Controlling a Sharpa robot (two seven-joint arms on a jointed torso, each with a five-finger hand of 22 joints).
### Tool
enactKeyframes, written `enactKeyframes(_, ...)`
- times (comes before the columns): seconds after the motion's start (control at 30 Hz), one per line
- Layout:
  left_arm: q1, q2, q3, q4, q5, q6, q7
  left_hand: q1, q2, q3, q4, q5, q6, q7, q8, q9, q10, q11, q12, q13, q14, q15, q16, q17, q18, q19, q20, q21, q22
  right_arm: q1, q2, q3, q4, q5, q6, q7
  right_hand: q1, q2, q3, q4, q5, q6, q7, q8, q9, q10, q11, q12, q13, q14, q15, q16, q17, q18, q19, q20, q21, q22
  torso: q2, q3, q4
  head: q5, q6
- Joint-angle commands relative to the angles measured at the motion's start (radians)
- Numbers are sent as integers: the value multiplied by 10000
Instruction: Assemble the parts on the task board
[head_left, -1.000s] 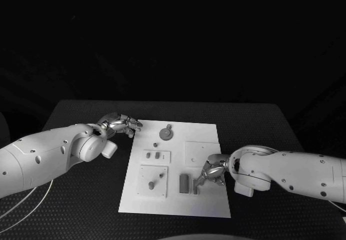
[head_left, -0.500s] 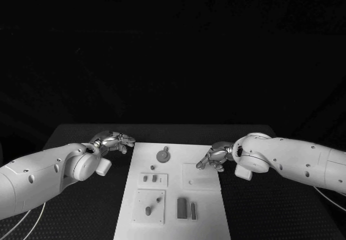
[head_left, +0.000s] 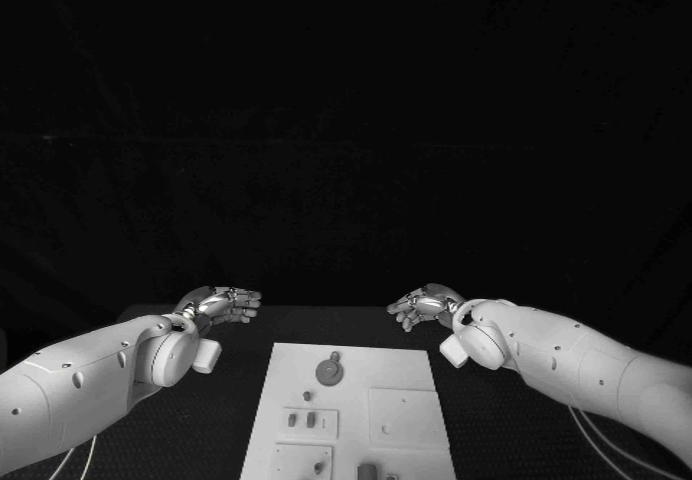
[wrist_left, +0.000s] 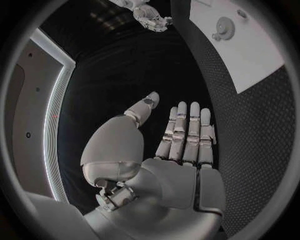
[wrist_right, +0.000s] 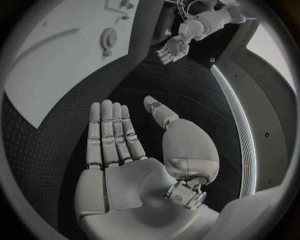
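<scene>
Both my hands off board, no part held. Left hand (head_left: 219, 303) flat, fingers straight and close together, over worktop (head_left: 476, 405) beyond board's far left corner. Right hand (head_left: 420, 304) same, beyond far right corner. Task board (head_left: 410, 362) white, flat, mid-worktop before me; round part (head_left: 332, 371) near far edge, small parts (head_left: 300, 420) nearer me. Judge: between steps. Next: reach in, pick part.

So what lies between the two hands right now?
Only bare black table separates the left hand and right hand in the head view.
</scene>
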Motion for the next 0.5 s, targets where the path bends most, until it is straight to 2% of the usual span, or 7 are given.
enactKeyframes(0.03, -11, 238, 17, -337, 423, 285, 762, -314, -32, -403, -89, -131, -559, -196, -241, -95, -810, -78, 7, -389, -742, 48, -510, -143, -74, -672, 387, -533, -177, -297, 210, 304, -102, 1077, -295, 1160, 73, 113, 103, -57, 86, -339, -111, -69, -8, 62, 161, -1377, -1119, -181, 332, -1258, -919, -227, -533, 252, -921, -574, -156, 4, -15, 83, 147)
enactKeyframes(0.07, -19, 287, 20, -385, 423, 320, 802, -356, -33, -481, -99, -140, -636, -220, -259, -98, -879, -102, 2, -466, -847, 46, -593, -159, -74, -716, 439, -604, -196, -355, 239, 416, -105, 1079, -292, 1191, 49, 132, 37, -47, 105, -425, -132, -63, -5, 155, 163, -1868, -1517, -187, 365, -1649, -1215, -232, -568, 333, -1142, -733, -214, -9, 75, 9, 101)
enactKeyframes(0.1, -32, 312, 21, -413, 423, 342, 831, -422, -44, -559, -98, -139, -769, -288, -307, -114, -1043, -155, -8, -560, -1044, 20, -724, -201, -74, -825, 503, -709, -226, -396, 247, 457, -69, 1081, -336, 1229, 122, 217, -25, -66, 94, -469, -155, -12, 15, 421, 144, -2504, -2020, -144, 399, -2111, -1586, -224, -684, 405, -1454, -935, -244, -5, 115, -2, 86)
enactKeyframes(0.2, -71, 383, 23, -489, 424, 480, 885, -552, -67, -720, -61, -230, -955, -360, -323, -105, -1292, -213, 6, -795, -1243, 18, -893, -231, -74, -991, 624, -939, -269, -503, 258, 516, 27, 1169, -332, 1322, 150, 263, -309, -2, 117, -596, -199, 47, 0, 1010, 117, -3554, -2831, 45, 395, -2754, -2181, -214, -796, 572, -1933, -1228, -248, 42, 119, 89, 88)
enactKeyframes(0.33, -117, 392, 25, -477, 421, 572, 916, -605, -72, -764, -21, -239, -984, -367, -302, -91, -1371, -229, 9, -886, -1304, 27, -946, -234, -74, -1031, 656, -1016, -274, -634, 292, 612, 145, 1252, -531, 1416, 158, 340, -446, 50, 145, -610, -167, 84, -34, 1342, 136, -3999, -3154, 53, 418, -3016, -2466, -226, -961, 651, -2173, -1337, -249, 87, 114, 92, 28)
enactKeyframes(0.47, -160, 396, 25, -449, 400, 760, 919, -619, -19, -772, 7, -233, -949, -339, -260, -71, -1350, -223, 31, -928, -1308, 38, -961, -227, -74, -1030, 660, -1048, -267, -719, 327, 694, 138, 1258, -588, 1472, 115, 351, -543, 133, 162, -631, -160, 95, -74, 1502, 138, -4291, -3352, 50, 437, -3155, -2642, -207, -987, 695, -2262, -1370, -269, 121, 118, 106, -37)
enactKeyframes(0.5, -170, 383, 25, -424, 384, 830, 919, -620, 17, -782, 17, -223, -912, -294, -225, -55, -1316, -192, 44, -953, -1296, 43, -962, -217, -74, -1027, 662, -1066, -257, -723, 301, 706, 189, 1261, -607, 1488, 97, 356, -567, 152, 176, -630, -156, 99, -81, 1535, 143, -4336, -3383, 54, 445, -3173, -2670, -203, -996, 700, -2277, -1374, -270, 106, 123, 108, -58)
